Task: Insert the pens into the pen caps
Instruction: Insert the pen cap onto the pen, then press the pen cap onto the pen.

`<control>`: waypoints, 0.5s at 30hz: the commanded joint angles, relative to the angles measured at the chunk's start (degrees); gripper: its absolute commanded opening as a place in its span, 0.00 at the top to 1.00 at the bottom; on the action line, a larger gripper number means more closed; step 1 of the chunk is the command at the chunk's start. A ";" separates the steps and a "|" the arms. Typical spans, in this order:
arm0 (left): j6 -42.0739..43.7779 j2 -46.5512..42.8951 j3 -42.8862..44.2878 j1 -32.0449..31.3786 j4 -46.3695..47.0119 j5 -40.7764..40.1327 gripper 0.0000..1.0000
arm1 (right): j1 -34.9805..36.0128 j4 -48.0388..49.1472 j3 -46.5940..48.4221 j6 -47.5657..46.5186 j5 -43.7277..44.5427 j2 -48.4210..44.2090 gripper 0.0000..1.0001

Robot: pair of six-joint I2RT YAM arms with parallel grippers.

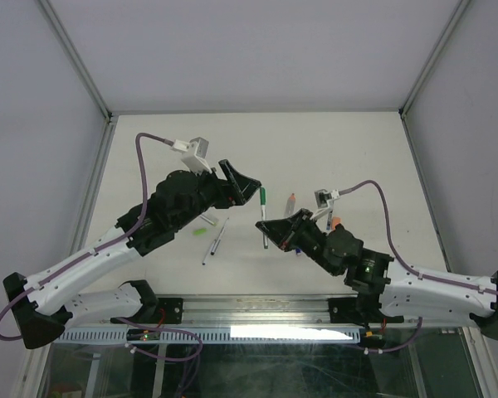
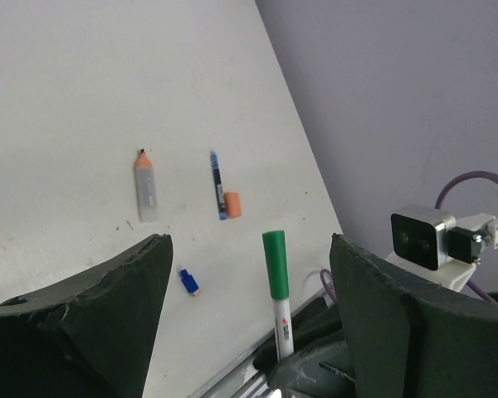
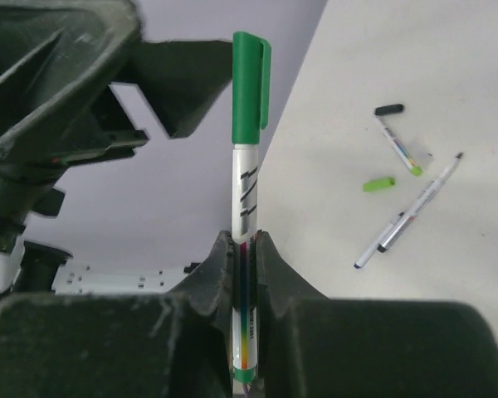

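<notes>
Your white table (image 1: 315,149) carries loose pens (image 1: 216,239) between the arms. The right gripper (image 3: 243,249) reaches inward, clamped on an upright green-capped pen (image 3: 244,186). The left gripper (image 1: 249,189) hangs just beside its cap, fingers spread.

Built of white links (image 1: 75,272), jointed in black (image 1: 183,203), strung with purple cables (image 1: 138,157), fitted with silver cameras (image 2: 417,239), tipped with matte black wedge fingers (image 2: 108,307).

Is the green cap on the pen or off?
On. The green cap covers the top end of the pen that the right claw is pinching.
</notes>
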 commanded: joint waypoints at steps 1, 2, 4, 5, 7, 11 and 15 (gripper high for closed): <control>0.69 -0.58 3.97 0.08 3.47 3.43 0.22 | -0.06 -2.10 9.78 -30.07 -16.15 2.99 1.00; 0.40 -0.44 4.35 0.12 3.61 4.07 0.22 | -0.07 -2.65 11.31 -31.81 -17.39 4.13 1.00; -0.10 -0.09 4.98 0.13 3.64 4.88 0.22 | -0.07 -3.43 14.21 -33.73 -18.59 6.20 1.00; -0.36 -0.06 5.19 0.13 3.64 5.00 0.22 | -0.02 -3.77 15.43 -34.60 -19.01 7.36 1.00; -0.80 -0.18 5.34 0.12 3.68 4.91 0.22 | -0.06 -4.90 17.84 -36.46 -19.10 9.17 1.00; -1.45 -1.24 5.06 0.13 3.64 4.83 0.22 | -0.07 -5.17 18.95 -37.52 -17.12 10.66 1.00; -1.88 -2.69 4.44 0.11 3.55 4.02 0.22 | -0.07 -5.05 18.17 -36.70 -12.06 9.35 1.00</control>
